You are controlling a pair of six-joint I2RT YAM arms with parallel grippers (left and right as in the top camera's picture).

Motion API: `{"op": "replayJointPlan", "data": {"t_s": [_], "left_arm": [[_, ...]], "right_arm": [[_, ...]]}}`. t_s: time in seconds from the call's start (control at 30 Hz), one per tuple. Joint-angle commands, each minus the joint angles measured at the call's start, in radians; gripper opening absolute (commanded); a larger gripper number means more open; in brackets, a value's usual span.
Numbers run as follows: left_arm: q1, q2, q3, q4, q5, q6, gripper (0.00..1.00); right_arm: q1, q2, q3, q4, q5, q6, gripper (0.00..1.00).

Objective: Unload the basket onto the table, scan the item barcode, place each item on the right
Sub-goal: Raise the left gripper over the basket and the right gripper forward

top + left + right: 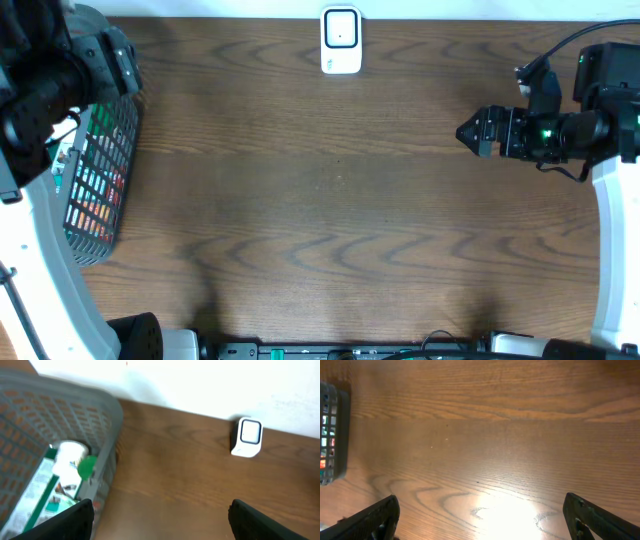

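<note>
Operator: So, where is the item?

Spotter: Your items lie inside the grey mesh basket (100, 175) at the left edge of the overhead frame. In the lower left of the left wrist view you can see a white container (69, 462) beside a green item. It lies on top of a flat green-and-white printed pack (42, 492). From overhead you also get teal and red-orange patches through the mesh, too small to name.

Operator: And the scanner?

Spotter: Your scanner (341, 40) is white and stands at the top centre of the overhead frame. It sits against the far edge of the desk (330, 200), well apart from the basket. Your left wrist camera has it in the upper right, with its dark-edged window facing the camera.

Operator: What are the tools doing?

Spotter: Your left tool (161, 512) hangs over the basket's rim at the upper left of the overhead frame. Its jaws are spread wide with nothing between them; only bare desk and the basket wall show in the gap. Your right tool (480, 505) is at the right of the overhead frame, in the upper half, pointing toward frame left. Its jaws are also spread wide and they grip nothing. Beneath them you have wood grain with a bright glare patch, and the basket corner sits at the left edge of that view.
</note>
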State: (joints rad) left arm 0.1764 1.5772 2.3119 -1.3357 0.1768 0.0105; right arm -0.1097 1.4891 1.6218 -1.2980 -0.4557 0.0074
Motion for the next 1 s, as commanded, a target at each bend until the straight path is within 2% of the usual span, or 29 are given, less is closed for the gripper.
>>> {"op": "replayJointPlan", "data": {"t_s": [0.0,0.1,0.27,0.33,0.47,0.77,0.97], "left_arm": [[0.005,0.002,0.022,0.012,-0.016,0.098,0.78],[0.016,0.004,0.022,0.014,-0.118,0.063,0.77],[0.088,0.004,0.017,0.014,-0.435,-0.167,0.74],[0.128,0.005,0.013,0.014,-0.504,-0.229,0.75],[0.207,0.015,0.000,0.029,-0.511,-0.242,0.82],[0.309,0.133,0.000,0.016,-0.500,-0.270,0.82],[0.365,0.264,0.000,-0.056,-0.500,-0.422,0.82]], "right_arm": [[0.045,0.023,0.018,-0.004,-0.031,0.006,0.99],[0.056,0.037,0.018,-0.007,-0.031,0.006,0.99],[0.058,0.041,0.018,-0.004,-0.031,0.006,0.99],[0.057,0.041,0.018,0.000,-0.018,0.006,0.99],[0.057,0.041,0.018,0.000,0.021,0.006,0.99],[0.057,0.041,0.018,0.000,0.040,0.006,0.99],[0.057,0.041,0.018,0.000,0.040,0.006,0.99]]}}
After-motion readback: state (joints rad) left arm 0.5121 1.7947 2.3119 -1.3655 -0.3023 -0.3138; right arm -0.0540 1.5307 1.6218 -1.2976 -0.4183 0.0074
